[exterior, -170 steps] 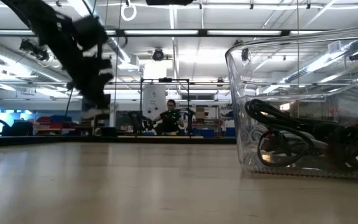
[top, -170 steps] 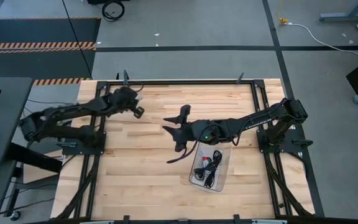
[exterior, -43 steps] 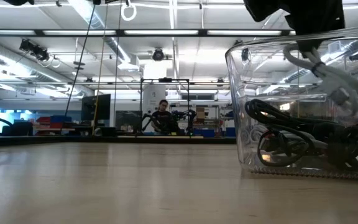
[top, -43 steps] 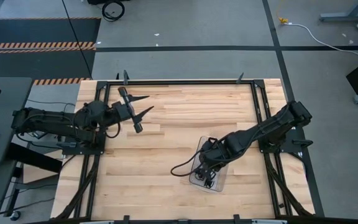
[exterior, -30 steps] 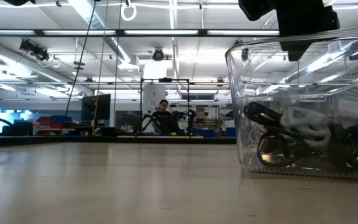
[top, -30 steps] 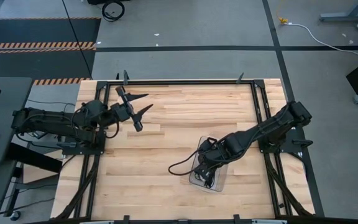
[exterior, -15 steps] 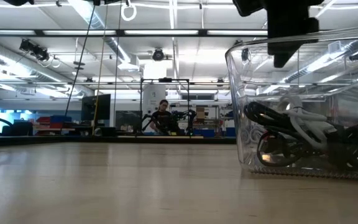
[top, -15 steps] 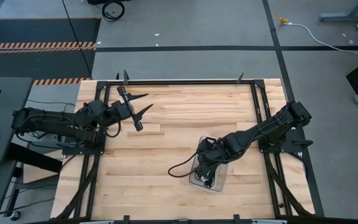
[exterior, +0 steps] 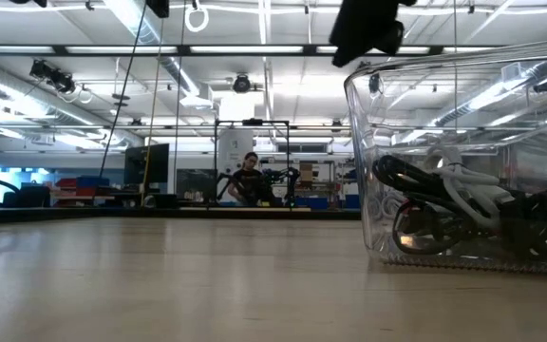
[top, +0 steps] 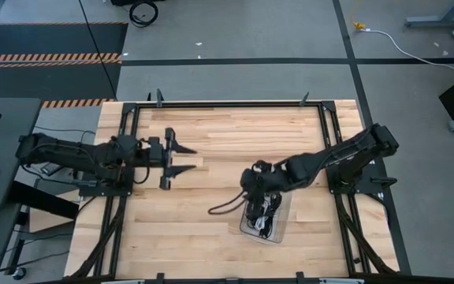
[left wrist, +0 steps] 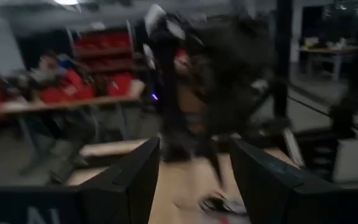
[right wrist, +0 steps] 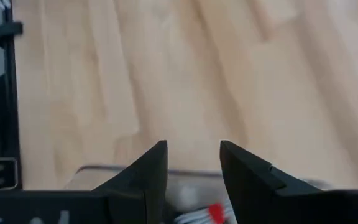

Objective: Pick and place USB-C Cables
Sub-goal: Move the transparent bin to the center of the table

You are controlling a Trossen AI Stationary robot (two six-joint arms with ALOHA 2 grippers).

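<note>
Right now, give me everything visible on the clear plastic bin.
The clear plastic bin is a see-through, rounded-corner rectangular container standing upright on the pale wooden table, near the right arm's side. Its walls look thin and glossy. Inside lie coiled cables: black cable bundles, a white cable bundle lying over them, and a bit of red. The right gripper hovers open by the bin's far end, touching nothing.

right tool [top: 251,183] lifted off bin [top: 280,223], left tool [top: 181,158] swung inward
</note>
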